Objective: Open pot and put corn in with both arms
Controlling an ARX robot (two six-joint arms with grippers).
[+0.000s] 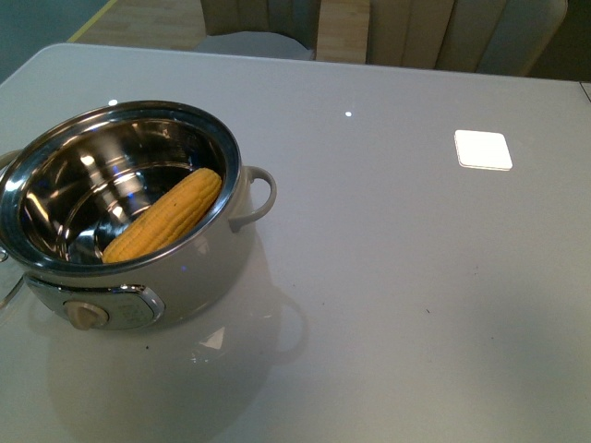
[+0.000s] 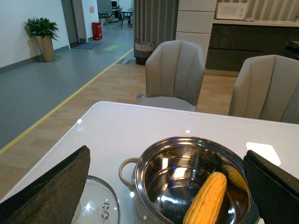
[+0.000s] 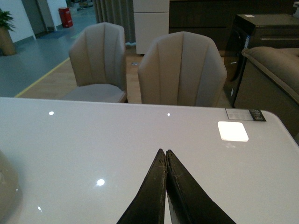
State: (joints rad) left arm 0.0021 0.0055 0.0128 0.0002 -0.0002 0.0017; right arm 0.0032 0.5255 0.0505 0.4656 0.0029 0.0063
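The left tool [image 2: 166,186] stands wide open in its wrist view, its 2 dark fingers [image 2: 51,186] at the picture's edges with the pot [image 2: 140,179] between them, holding and touching nothing. The right tool [image 3: 166,156] is closed, its 2 fingertips pressed together to a point above the bare white tabletop [image 3: 93,140], gripping nothing.

The front view shows neither arm. It does show the pot's silver front panel [image 1: 102,309] with a beige knob [image 1: 86,316], which the wrist views do not. The left wrist view best shows the glass lid [image 2: 98,207], lying flat on the tabletop just beside the pot, on the side of its loop handle [image 2: 125,169]. The right wrist view catches just a cream sliver of the pot at its edge, along with 2 beige chairs [image 3: 180,70] beyond the tabletop and a white square patch [image 3: 232,131] on the surface, which the front view also shows well apart from the pot.

The pot is open, its steel interior shiny. The corn [image 1: 166,215] lies inside it, tilted, with 1 end up against the wall near the rim and the other end lower in the bowl.
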